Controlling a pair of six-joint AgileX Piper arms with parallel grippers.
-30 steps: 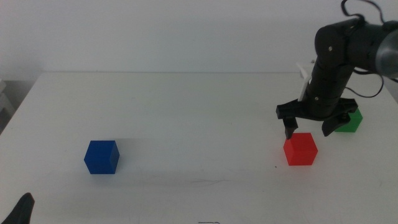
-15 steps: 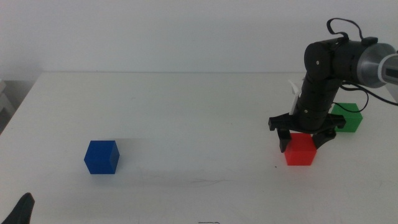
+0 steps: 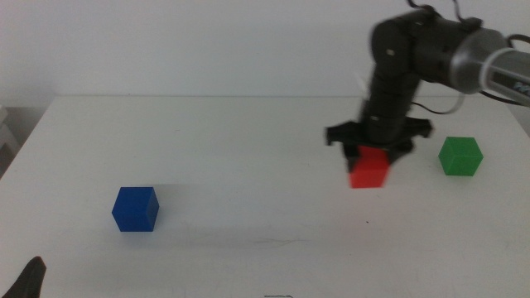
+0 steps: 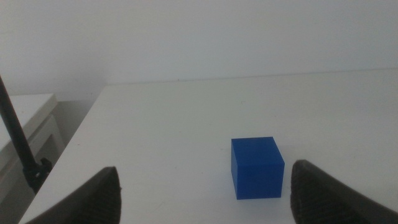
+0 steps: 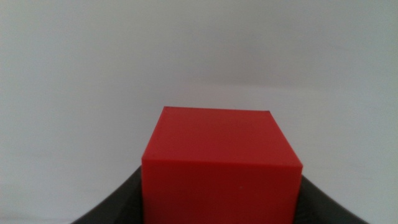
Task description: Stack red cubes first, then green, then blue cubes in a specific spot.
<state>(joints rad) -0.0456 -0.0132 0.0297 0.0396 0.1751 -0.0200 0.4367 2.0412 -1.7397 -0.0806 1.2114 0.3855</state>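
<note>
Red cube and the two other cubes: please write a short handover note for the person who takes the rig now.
Right gripper: shut on the red cube, carrying it above the table, right of centre.
Left gripper: open, waiting at the near left edge, facing the blue cube.
Green cube: on the table, far right.
Done: red picked up.
Left: set red down, then stack green, then blue.

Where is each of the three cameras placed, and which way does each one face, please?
Middle view: above the near table edge, looking forward and down; right gripper carries the red cube, left gripper waits at the bottom edge.
Left wrist view: on the left arm, looking over the table at the blue cube between its open jaws.
Right wrist view: on the right arm, filled by the red cube.
Shared: both cubes also show in the middle view.
</note>
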